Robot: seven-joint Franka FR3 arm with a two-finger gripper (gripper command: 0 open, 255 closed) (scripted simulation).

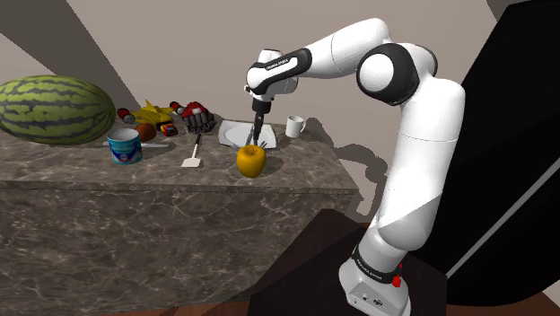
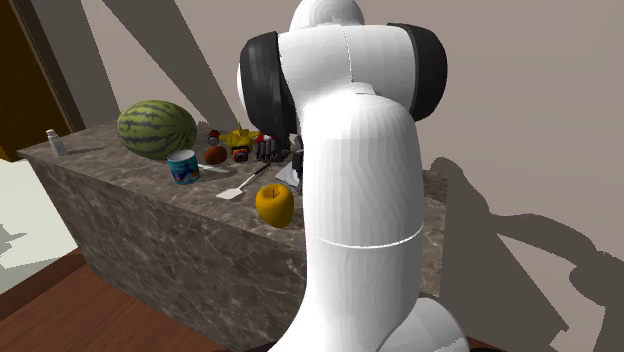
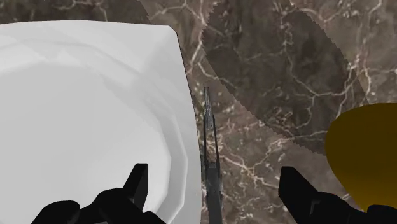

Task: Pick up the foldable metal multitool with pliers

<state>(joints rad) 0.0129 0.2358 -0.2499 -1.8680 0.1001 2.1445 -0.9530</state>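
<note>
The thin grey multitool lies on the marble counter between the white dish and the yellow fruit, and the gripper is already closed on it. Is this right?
Not quite. The multitool does lie on the counter between the white dish and the yellow fruit, but the gripper is open: in the wrist view its fingers stand apart on either side, not touching it.

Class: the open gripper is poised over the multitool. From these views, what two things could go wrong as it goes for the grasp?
1. The thin multitool lies right beside the white dish's rim, and one of the open gripper's fingers appears to hang over the dish. Descending, it may strike the dish before reaching the counter.
2. The yellow fruit sits just outside the other finger; a nudge could roll it.
</note>
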